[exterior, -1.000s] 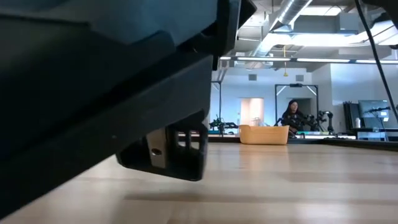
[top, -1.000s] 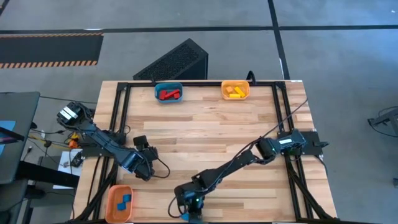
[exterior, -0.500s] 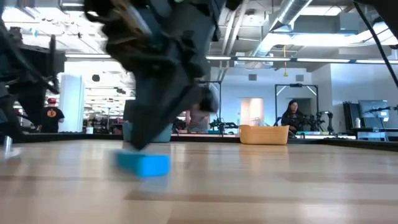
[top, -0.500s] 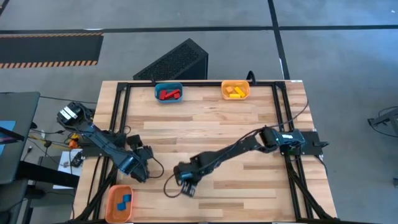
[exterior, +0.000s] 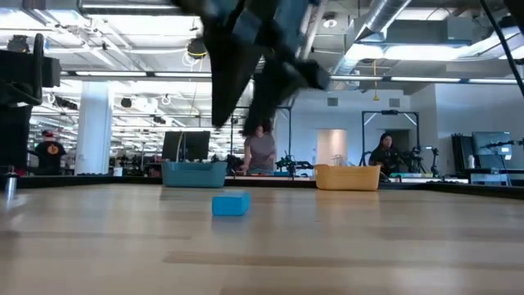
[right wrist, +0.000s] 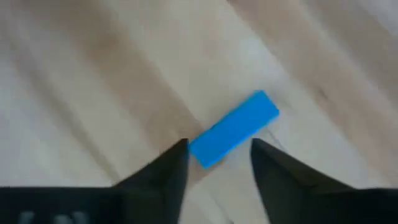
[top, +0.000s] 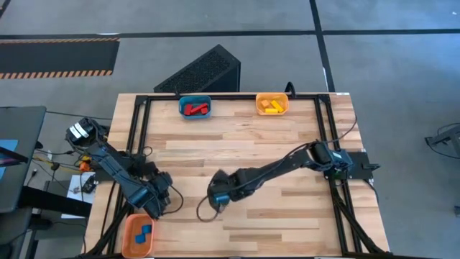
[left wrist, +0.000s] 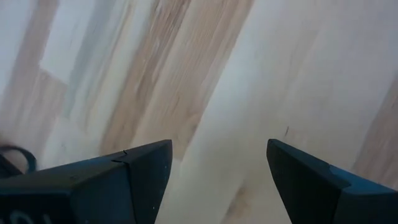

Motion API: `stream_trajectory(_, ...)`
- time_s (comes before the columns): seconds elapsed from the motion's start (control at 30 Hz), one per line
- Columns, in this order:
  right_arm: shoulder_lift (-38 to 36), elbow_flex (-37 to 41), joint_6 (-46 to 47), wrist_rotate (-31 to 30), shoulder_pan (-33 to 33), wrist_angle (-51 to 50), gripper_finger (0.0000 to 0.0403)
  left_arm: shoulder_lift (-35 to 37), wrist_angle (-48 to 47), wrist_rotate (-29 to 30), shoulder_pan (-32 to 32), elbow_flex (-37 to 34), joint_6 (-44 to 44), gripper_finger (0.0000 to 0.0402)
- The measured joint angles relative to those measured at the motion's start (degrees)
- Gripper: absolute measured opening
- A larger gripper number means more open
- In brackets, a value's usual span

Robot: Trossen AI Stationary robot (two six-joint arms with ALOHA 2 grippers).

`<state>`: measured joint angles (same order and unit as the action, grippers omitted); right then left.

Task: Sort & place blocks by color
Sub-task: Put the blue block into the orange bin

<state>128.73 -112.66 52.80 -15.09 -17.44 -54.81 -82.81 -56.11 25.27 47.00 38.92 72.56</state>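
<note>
Now blue block (right wrist: 233, 129) on table, just beyond right hand (right wrist: 217, 163) (fingers parted, empty).

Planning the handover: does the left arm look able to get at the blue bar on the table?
Probably yes: the blue bar lies free on bare wood, the right gripper open above it. The left gripper is open, holding nothing, nearby.
</note>
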Motion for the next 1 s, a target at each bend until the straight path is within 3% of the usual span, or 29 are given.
stream_trajectory(0.1, 0.15, 2.61, 12.94, 0.73, 1.91, 1.36, 0.0243, 0.0, 0.17, -2.13, -0.15, 0.0, 4.5, 0.0248)
stream_trajectory(0.27, 0.0, 3.92, 14.78, 3.47, 4.86, 6.49, 0.029, 0.0, 0.29, -2.3, -0.26, 0.0, 7.53, 0.0248)
stream_trajectory(0.53, 0.04, 5.38, 19.41, 8.15, 5.88, 3.2, 0.0285, 0.0, 0.14, -0.11, -2.77, 0.0, 1.06, 0.0249)
stream_trajectory(0.63, 0.02, 5.38, 19.76, 8.33, 5.11, 3.67, 0.0284, 0.0, 0.92, 3.88, -5.02, 0.0, -0.81, 0.0249)
stream_trajectory(0.83, 0.04, 5.45, 20.8, 8.85, 5.3, 3.86, 0.0283, 0.0, 5.26, 19.23, -8.96, 0.0, -2.37, 0.0249)
stream_trajectory(1.0, 2.64, 5.95, 22.8, 12.83, 6.67, 6.15, 0.0283, 0.0, 6.25, 19.19, -12.46, 0.0, -6.55, 0.0249)
